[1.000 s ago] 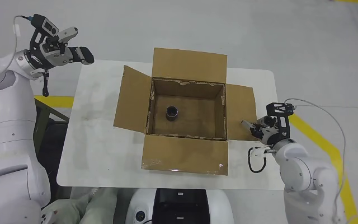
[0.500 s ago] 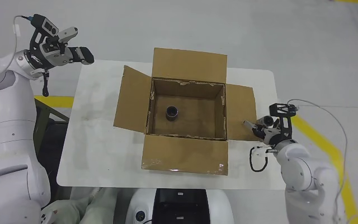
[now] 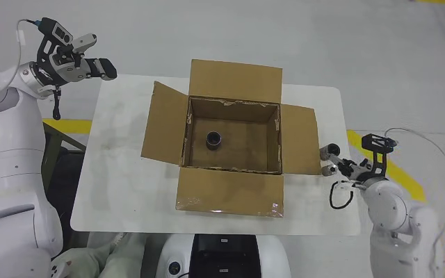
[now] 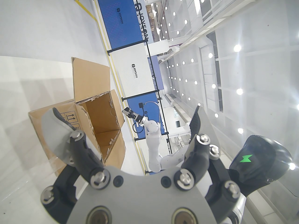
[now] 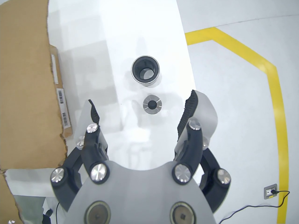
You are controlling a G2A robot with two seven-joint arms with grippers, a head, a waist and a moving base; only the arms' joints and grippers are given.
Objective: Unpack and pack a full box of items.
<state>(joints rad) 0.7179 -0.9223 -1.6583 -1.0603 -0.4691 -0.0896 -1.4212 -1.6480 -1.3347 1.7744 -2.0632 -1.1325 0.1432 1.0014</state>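
Risk: right gripper [image 5: 141, 98] is hovering wide open over collet [image 5: 152, 104] and sleeve [image 5: 145, 71], both standing just beside each other on table [image 5: 140, 12] near its edge, beside box [image 3: 236, 80]; we are judging a finger may be tipping one over. Left gripper [image 4: 126, 108] is idling wide open.

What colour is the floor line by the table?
Floor line is yellow; clearest in the right wrist view.

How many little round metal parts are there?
3: a part inside the box, a sleeve and a collet on the table by the right gripper. The box walls may hide more.
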